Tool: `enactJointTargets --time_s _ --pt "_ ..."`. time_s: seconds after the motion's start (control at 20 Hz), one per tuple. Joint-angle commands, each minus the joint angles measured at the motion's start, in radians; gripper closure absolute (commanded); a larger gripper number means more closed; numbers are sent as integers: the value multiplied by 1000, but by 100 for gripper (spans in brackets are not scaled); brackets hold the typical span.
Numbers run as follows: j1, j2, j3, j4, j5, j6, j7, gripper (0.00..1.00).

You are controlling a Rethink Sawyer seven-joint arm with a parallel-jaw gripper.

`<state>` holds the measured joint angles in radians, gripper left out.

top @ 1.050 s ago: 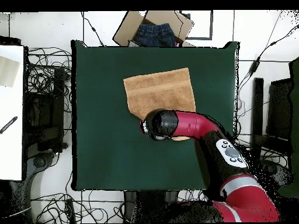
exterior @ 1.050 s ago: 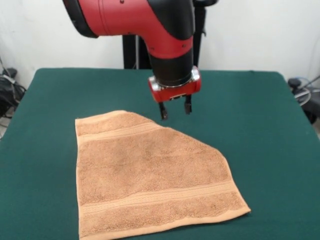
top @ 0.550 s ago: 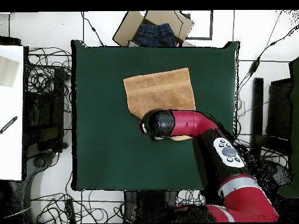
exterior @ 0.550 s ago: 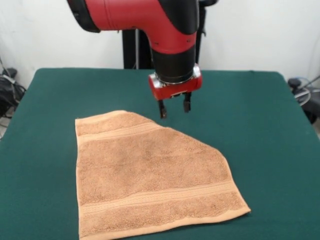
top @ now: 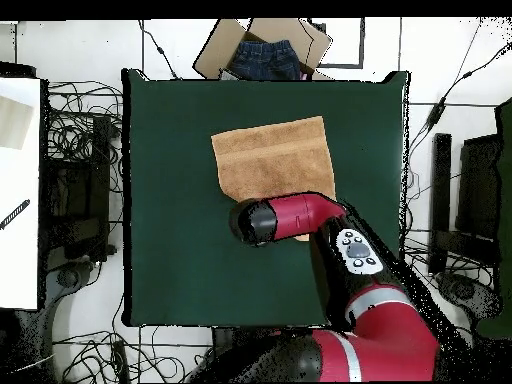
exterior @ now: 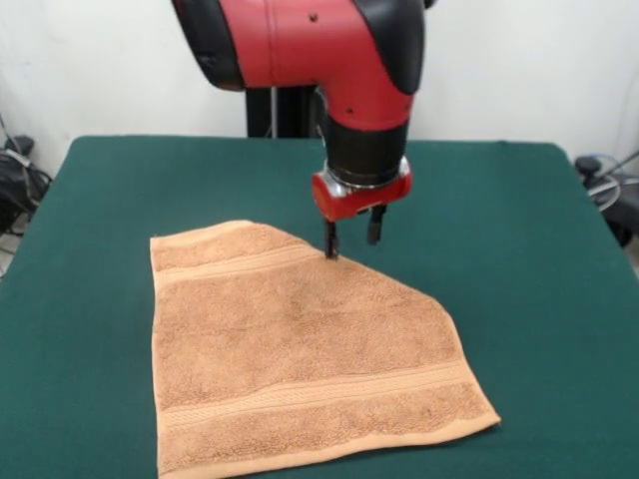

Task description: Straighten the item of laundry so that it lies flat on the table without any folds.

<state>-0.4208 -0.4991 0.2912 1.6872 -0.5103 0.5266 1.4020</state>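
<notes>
The item of laundry (exterior: 290,354) (top: 275,158), a light orange-tan towel, lies on the dark green table (exterior: 519,239) (top: 170,240). Its far right corner is folded under, which leaves a slanted edge running from the far middle to the right side. My gripper (exterior: 351,239) hangs open right over that slanted edge, the fingertip on the left in the front view at the fold line. Nothing is between the fingers. In the overhead view the arm (top: 290,220) covers the gripper and the folded part of the towel.
A cardboard box with dark jeans (top: 262,55) sits beyond the table's top edge in the overhead view. Cables (top: 80,150) lie on the floor around the table. A white surface (top: 20,190) stands at the left.
The arm has swung, and the gripper has moved slightly right and come down toward the towel's slanted folded edge. The towel has not moved.
</notes>
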Motion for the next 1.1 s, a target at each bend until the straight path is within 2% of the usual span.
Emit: enactJointTargets --time_s 0.05,0.75,1.0,1.05,1.1 --pt "42 105 -59 -85 -99 -67 81 0" --pt "22 206 -51 -159 -145 -138 37 0" --pt "18 205 -57 -151 -152 -174 53 0" --pt "3 203 -47 -137 -159 -207 51 100" --pt "-1 202 -46 -132 -157 -217 57 100"
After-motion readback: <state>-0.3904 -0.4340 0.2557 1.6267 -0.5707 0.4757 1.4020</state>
